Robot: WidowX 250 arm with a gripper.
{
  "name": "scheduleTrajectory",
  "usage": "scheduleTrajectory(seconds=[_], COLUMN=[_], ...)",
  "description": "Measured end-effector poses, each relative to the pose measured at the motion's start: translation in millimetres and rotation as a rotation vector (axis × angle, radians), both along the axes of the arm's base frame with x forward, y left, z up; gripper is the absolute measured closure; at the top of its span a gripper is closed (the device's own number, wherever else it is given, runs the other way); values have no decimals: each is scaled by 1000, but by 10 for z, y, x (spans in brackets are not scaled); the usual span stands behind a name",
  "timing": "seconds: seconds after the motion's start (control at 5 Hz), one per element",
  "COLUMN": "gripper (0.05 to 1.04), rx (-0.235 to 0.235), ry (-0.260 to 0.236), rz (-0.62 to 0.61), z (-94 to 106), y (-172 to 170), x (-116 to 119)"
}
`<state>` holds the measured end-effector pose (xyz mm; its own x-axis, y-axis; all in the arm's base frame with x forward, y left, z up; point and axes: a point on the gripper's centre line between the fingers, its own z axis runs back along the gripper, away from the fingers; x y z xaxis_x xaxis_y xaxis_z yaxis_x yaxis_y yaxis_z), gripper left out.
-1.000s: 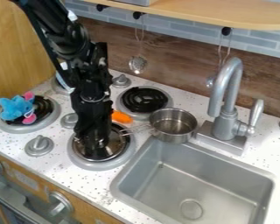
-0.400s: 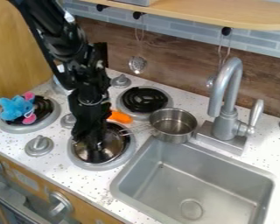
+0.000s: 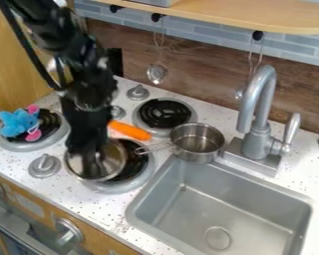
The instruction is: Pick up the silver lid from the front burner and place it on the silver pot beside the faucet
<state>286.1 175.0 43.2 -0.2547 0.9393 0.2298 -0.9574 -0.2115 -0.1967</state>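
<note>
Plush toy (image 3: 17,124): blue and pink, on the left burner (image 3: 21,147), at its outer edge
Knob (image 3: 44,166): on the speckled counter, a narrow strip of surface between it and the metal lid (image 3: 113,160)
Gripper (image 3: 91,167): pointing down at the lid; whether it is open, closed or gripping, I cannot tell
Lid: round and shallow, over the left part of the front burner (image 3: 141,179), its left edge past the burner's rim
Carrot (image 3: 130,131): orange, behind the front burner, its right end near the rear burner (image 3: 163,113)
Pot (image 3: 199,143): its wire handle (image 3: 157,147) reaching left over the front burner's edge, its body close to the sink's back rim
Sink (image 3: 137,201): right of the front burner, its basin open from above
Faucet (image 3: 256,142): upright behind the sink, right of the pot
</note>
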Motion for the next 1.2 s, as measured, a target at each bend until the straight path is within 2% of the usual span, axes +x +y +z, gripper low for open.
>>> scheduleTrajectory(seconds=[0.2, 0.4, 0.6, 0.8, 1.2], gripper=[764, 764, 764, 764, 764], rx=[-16, -67, -115, -140, -143], ry=[-29, -43, -42, -5, -19], rz=[-35, -73, -178, -247, -361], z=[91, 77, 149, 82, 52], y=[-45, -189, -531, -835, -1430], x=[34, 96, 411, 571, 902])
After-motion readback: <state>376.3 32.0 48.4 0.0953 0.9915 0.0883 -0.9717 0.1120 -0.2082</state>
